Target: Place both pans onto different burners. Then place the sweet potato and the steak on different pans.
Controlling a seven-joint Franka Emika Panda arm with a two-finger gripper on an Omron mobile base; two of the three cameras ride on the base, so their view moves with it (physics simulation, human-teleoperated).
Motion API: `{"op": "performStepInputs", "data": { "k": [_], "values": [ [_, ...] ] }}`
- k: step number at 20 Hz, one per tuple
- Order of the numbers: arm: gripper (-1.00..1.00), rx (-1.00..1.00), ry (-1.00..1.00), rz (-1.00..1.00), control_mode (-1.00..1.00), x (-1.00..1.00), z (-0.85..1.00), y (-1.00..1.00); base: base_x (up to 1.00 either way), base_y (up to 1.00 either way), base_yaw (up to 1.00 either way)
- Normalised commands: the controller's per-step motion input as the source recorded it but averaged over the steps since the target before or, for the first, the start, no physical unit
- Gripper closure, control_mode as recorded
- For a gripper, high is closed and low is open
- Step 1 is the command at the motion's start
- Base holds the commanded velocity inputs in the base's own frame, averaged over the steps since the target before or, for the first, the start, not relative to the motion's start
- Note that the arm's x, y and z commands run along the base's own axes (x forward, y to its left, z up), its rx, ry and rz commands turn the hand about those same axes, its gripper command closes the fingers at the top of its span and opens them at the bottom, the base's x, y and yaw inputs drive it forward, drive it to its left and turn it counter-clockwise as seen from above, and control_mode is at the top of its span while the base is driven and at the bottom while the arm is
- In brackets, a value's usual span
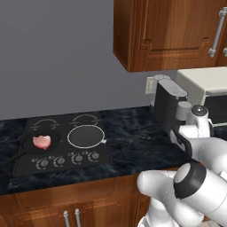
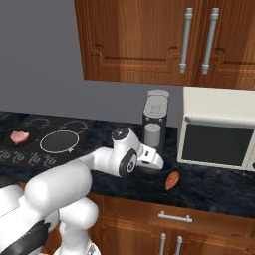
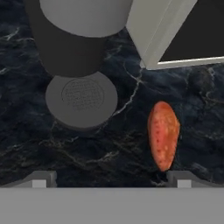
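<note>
Gripper (image 3: 111,179) is wide open with nothing in it, hovering over the dark table (image 3: 26,144) next to the coffee machine (image 2: 155,122). The sweet potato (image 3: 163,134) lies just off its right fingertip, not grabbed yet. Over on the cooktop (image 1: 62,144), the steak (image 1: 42,142) is already in the black pan (image 1: 26,148). The silver-rimmed pan (image 1: 86,136) looks empty, I think, so the potato's what's left.
</note>
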Motion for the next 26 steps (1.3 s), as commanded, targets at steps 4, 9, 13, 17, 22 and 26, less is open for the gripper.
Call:
{"op": "performStepInputs", "data": {
  "k": [4,9,13,17,22,26],
  "values": [
    [-1.0,0.0,0.0,0.0,-1.0,-0.02,0.0,-0.52,0.0,0.0,0.0],
    [-1.0,0.0,0.0,0.0,-1.0,0.0,0.0,-0.53,0.0,0.0,0.0],
    [-1.0,0.0,0.0,0.0,-1.0,0.0,-0.02,-0.48,0.0,0.0,0.0],
    [-1.0,0.0,0.0,0.0,-1.0,0.0,-0.12,-0.35,0.0,0.0,0.0],
    [-1.0,0.01,0.02,0.0,-1.0,0.0,-0.22,-0.13,0.0,0.0,0.0],
    [-1.0,0.01,0.0,0.0,-1.0,0.0,-0.14,-0.02,0.0,0.0,0.0]
  ]
}}
